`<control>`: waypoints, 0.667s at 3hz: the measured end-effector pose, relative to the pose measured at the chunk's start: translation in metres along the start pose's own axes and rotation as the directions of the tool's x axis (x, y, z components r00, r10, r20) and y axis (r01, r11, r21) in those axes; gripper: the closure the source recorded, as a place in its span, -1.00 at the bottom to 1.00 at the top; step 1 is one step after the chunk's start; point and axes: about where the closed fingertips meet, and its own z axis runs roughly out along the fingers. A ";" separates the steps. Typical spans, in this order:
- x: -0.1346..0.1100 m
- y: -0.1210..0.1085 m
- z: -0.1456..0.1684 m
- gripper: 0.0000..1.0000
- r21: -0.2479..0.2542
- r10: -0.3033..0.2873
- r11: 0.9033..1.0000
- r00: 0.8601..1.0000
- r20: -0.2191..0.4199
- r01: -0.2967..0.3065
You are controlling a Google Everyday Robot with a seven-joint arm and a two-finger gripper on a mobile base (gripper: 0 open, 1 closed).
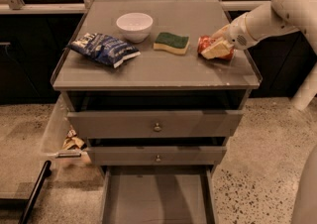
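Observation:
A red can [203, 44] lies on its side at the right of the grey cabinet top [163, 72]. My gripper [217, 48] comes in from the right on the white arm [277, 12] and rests over the can's middle, covering part of it. Red shows on both sides of the gripper. A green and yellow sponge [171, 42] lies just left of the can. Further left are a white bowl [134, 26] and a blue chip bag [104, 49].
The cabinet has two slightly open drawers [156, 125] and a bottom drawer [157, 198] pulled far out. Crumpled wrappers [73, 142] lie in a clear bin at the left, near a black bar [34, 193]. Dark cabinets stand behind.

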 end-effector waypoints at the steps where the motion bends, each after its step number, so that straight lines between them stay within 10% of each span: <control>1: -0.006 -0.001 -0.006 1.00 0.000 0.000 1.000 1.000 0.000 0.000; 2: -0.007 -0.002 -0.008 1.00 0.000 0.000 1.000 1.000 0.000 0.000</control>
